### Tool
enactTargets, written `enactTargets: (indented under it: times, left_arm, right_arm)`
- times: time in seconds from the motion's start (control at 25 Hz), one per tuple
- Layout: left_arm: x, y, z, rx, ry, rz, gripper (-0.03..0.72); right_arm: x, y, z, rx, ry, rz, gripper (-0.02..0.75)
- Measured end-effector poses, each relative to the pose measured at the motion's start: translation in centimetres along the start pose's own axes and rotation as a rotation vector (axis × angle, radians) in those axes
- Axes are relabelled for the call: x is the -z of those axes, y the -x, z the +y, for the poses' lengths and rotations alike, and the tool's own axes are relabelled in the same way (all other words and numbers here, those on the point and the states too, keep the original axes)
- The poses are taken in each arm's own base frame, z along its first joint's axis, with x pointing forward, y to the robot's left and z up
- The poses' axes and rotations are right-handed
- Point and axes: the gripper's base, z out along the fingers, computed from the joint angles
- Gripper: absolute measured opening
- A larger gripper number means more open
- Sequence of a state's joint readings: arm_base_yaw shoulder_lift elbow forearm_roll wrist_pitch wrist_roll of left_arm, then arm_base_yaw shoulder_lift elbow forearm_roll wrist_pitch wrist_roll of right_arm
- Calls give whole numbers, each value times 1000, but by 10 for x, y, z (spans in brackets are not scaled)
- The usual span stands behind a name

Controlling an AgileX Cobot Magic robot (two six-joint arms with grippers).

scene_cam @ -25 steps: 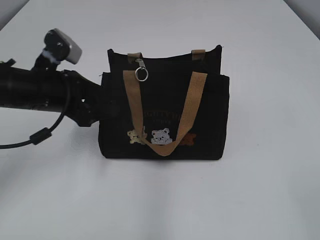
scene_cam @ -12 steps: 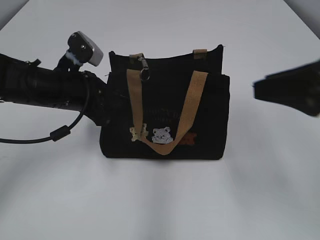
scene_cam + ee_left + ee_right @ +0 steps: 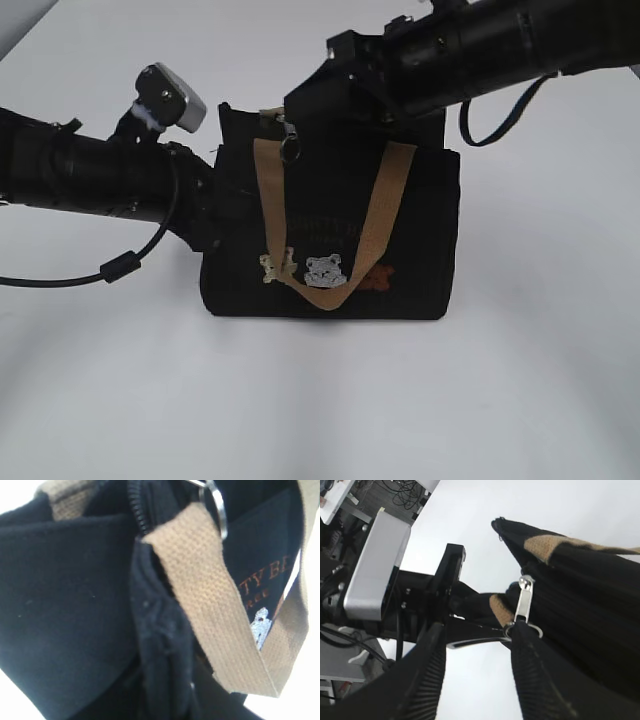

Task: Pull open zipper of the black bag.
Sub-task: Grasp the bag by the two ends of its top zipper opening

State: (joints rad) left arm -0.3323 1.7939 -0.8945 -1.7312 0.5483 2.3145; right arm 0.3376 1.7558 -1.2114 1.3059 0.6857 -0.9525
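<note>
At left of the exterior view, the left tool is pinching the black bag, soft fabric sitting mid-counter. At upper center, the right tool is standing spread beside the zipper; its stiff metal pull looks best to grasp.

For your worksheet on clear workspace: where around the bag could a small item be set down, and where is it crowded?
Free: the white table in front of the black bag and to its right. Crowded: the bag's left end, where the left arm presses, and its top, under the right arm.
</note>
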Motion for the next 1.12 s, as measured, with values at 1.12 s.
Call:
enactTargets:
  times: [1.12]
  left_arm:
    - [0, -1, 0, 1, 0, 2, 69]
  right_arm:
    - [-40, 1, -24, -153, -49, 64, 342]
